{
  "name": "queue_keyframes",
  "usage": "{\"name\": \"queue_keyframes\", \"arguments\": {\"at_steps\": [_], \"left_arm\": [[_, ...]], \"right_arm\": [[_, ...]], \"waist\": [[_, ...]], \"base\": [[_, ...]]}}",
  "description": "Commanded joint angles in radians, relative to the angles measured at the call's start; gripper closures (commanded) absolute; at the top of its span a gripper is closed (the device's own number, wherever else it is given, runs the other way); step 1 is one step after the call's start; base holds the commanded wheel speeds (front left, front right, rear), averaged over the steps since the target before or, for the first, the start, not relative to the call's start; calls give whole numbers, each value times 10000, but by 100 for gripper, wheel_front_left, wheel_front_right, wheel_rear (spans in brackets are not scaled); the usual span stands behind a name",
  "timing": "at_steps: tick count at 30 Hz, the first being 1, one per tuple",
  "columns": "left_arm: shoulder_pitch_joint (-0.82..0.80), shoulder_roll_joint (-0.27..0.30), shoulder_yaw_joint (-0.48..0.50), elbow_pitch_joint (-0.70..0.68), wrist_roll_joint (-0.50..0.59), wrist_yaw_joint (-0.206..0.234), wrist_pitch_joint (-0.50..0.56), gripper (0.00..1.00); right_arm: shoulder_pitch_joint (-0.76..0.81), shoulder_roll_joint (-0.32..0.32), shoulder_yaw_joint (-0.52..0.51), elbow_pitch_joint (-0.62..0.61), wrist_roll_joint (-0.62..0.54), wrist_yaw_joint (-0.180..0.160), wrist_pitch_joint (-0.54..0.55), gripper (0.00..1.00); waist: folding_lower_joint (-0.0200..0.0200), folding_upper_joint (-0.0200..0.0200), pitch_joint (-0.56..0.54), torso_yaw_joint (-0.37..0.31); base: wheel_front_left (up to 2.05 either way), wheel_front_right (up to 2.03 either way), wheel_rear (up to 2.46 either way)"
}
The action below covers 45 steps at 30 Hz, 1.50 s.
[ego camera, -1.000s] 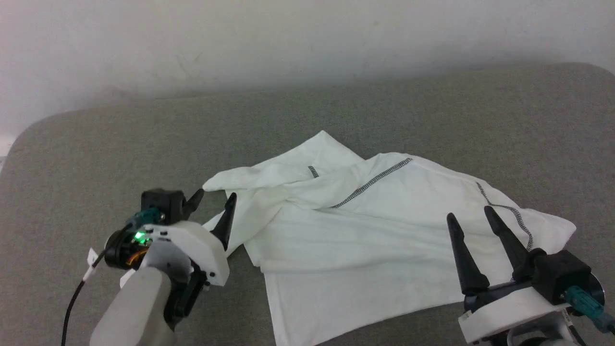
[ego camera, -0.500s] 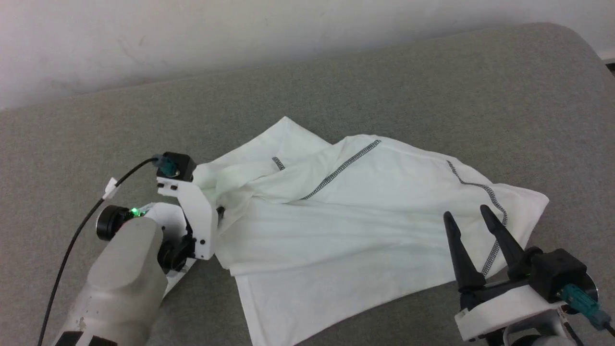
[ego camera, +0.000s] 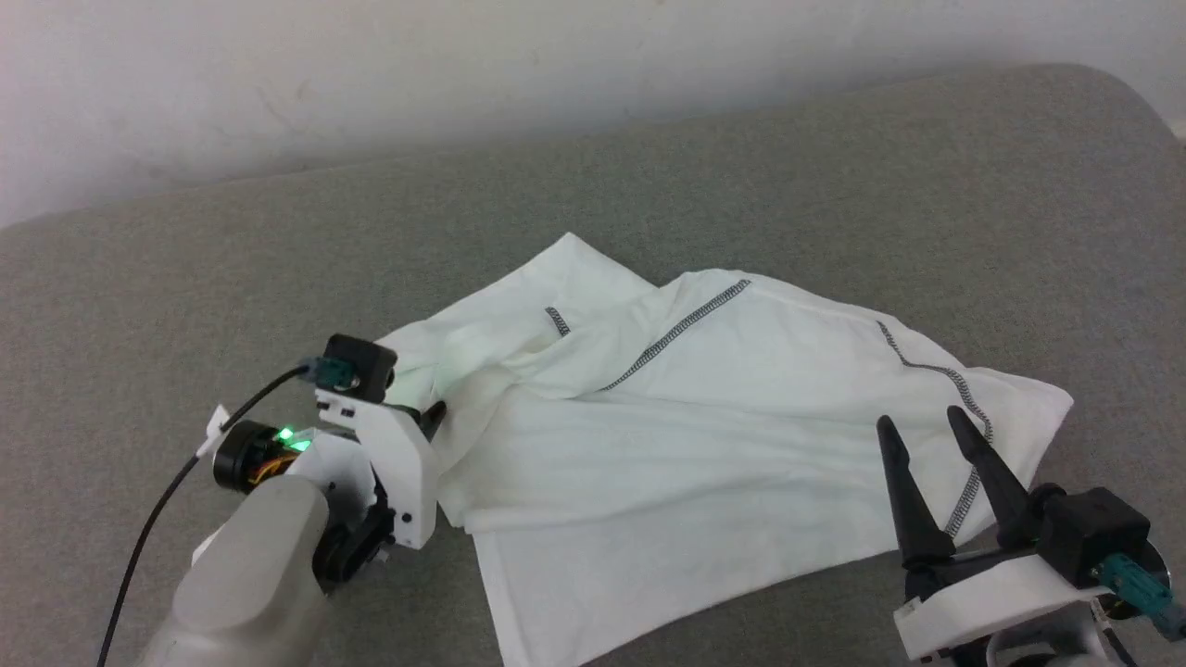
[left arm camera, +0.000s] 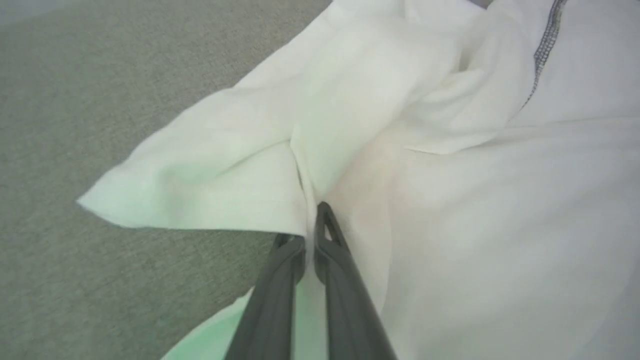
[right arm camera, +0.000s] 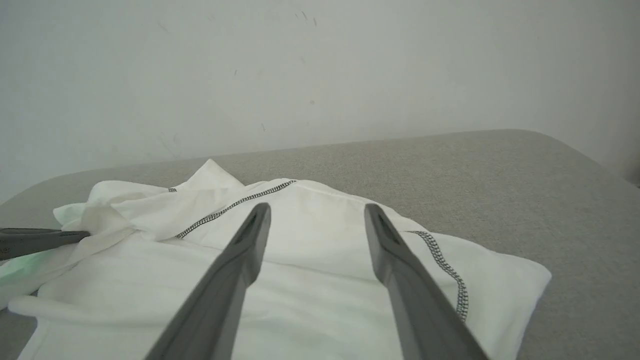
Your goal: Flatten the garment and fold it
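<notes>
**Left jaws pinch the bunched edge; flattening just begun**

The left gripper [left arm camera: 309, 227] has its 2 dark fingers pressed together on a fold of white cloth, which is nipped between them in the left wrist view. That fold belongs to the crumpled left edge of the garment [ego camera: 695, 417], where layers pile over each other, possibly a sleeve. The right gripper [right arm camera: 316, 207] has its jaws wide apart with nothing between them. It hovers above the garment's right end, near a curved line of dark zigzag stitching [right arm camera: 445, 260].

The garment lies in the middle of the grey padded surface [ego camera: 741, 204], rumpled and skewed, its near hem running diagonally toward the robot.

This looks like the flattening step, with no fold made yet. The next move probably calls for drawing the pinched edge outward to the robot's left, low over the surface, so the piled layers slide open. The right gripper would need to pin or grasp the opposite end first; otherwise the thin fabric may simply drag along whole.
</notes>
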Motion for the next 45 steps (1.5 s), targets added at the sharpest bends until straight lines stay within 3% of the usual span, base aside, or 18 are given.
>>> {"name": "queue_keyframes", "arguments": {"at_steps": [1, 7, 13, 17, 21, 23, 24, 25, 30, 35, 40, 45], "left_arm": [[448, 176, 70, -361, -30, 141, -236, 100], [2752, 966, 780, -3542, -284, 1326, -850, 100], [5848, 1536, 1522, -6565, -684, 3101, -477, 100], [7748, 1617, 1928, -7757, -1046, 4207, -84, 100], [8885, 1525, 2162, -8170, -1413, 4752, 90, 100], [9060, 1431, 2242, -8170, -1557, 4823, 53, 100], [9030, 1383, 2317, -8140, -1551, 4875, -66, 65], [8946, 1353, 2349, -8119, -1543, 4863, -155, 0], [7995, 1415, 2936, -8269, -1091, 4871, -1294, 0], [6559, 1714, 2771, -8467, -609, 4340, -1631, 0], [4486, 1743, 1464, -8018, -253, 3207, -635, 0], [2722, 1263, 209, -6446, -304, 1982, 521, 0]], "right_arm": [[54, 26, -25, 18, 63, -7, -29, 0], [299, 26, -174, -7, 63, -7, 96, 0], [497, 26, -253, -54, -2, -7, 222, 0], [633, 26, -288, -101, -13, -7, 297, 0], [637, 26, -295, -141, -35, -7, 332, 0], [619, 26, -289, -182, -57, -7, 356, 0], [601, 26, -280, -198, -61, -7, 361, 0], [584, 26, -264, -204, -64, -7, 369, 0], [584, 26, -295, -185, -44, -7, 380, 0], [537, 26, -313, -198, -2, -7, 405, 0], [339, 26, -243, -217, -40, -7, 465, 0], [139, 26, -190, -206, -26, -7, 443, 0]], "waist": [[-1, 0, -268, 397], [-1, 0, -597, 1218], [-1, 0, -877, 1903], [-1, 0, -971, 2252], [-1, 0, -981, 2393], [-1, 0, -953, 2414], [-1, 0, -942, 2410], [-1, 0, -942, 2396], [-1, 0, -964, 2209], [-1, 0, -857, 1949], [-1, 0, -570, 1601], [-1, 0, -203, 1197]], "base": [[0, 0, 0], [0, 0, 0], [0, 0, 0], [0, 0, 0], [0, 0, 0], [0, 0, 0], [0, 0, 0], [0, 0, 0], [0, 0, 0], [0, 0, 0], [0, 0, 0], [0, 0, 0]]}}
